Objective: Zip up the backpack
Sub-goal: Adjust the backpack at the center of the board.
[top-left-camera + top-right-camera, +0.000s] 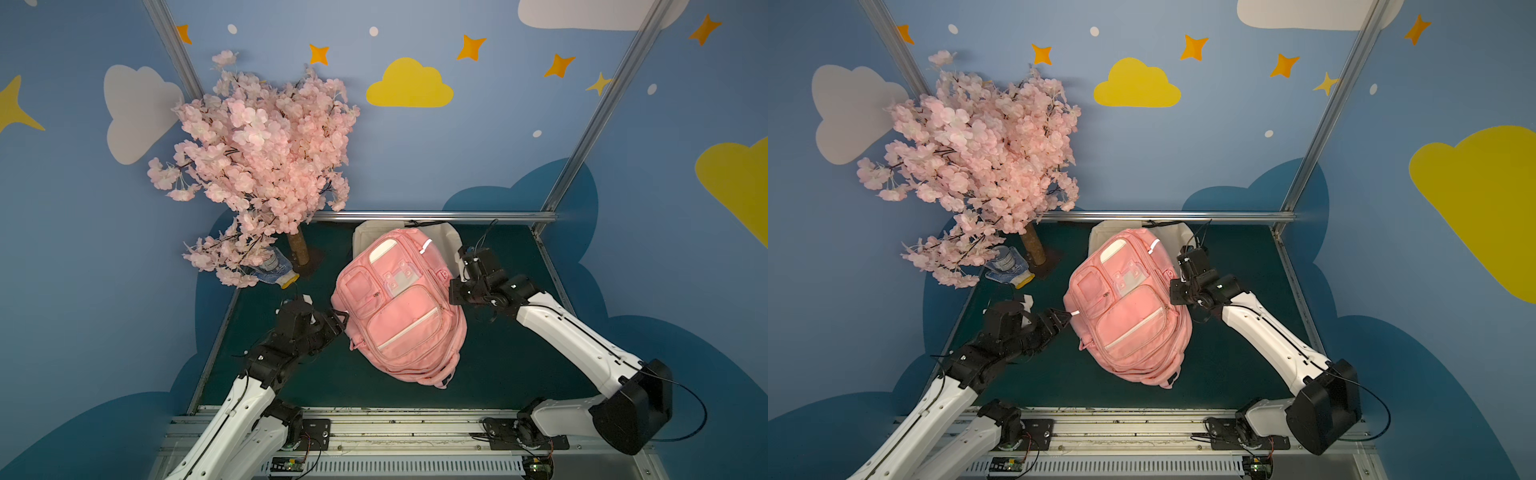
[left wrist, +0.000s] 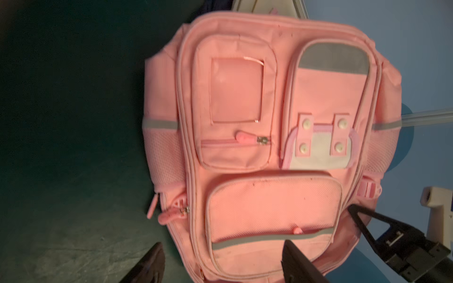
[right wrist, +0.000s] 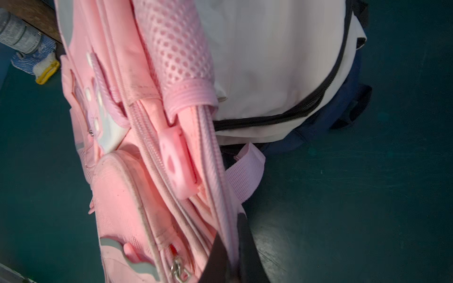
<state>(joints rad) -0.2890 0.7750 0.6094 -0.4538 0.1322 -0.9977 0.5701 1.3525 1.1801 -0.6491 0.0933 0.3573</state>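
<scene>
1 pink fabric backpack [image 1: 399, 307] flat at centre of dark green bench [image 1: 519, 365]. Side seam clamped by right gripper [image 3: 232, 254]. Opposite side: left gripper [image 2: 220, 263] just beside, jaws wide, nothing held.

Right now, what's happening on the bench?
The pink backpack lies face up on the green table, partly over a white bag. The right gripper is shut on the backpack's side seam. The left gripper is open on the opposite side, near the zipper pulls, holding nothing.
</scene>
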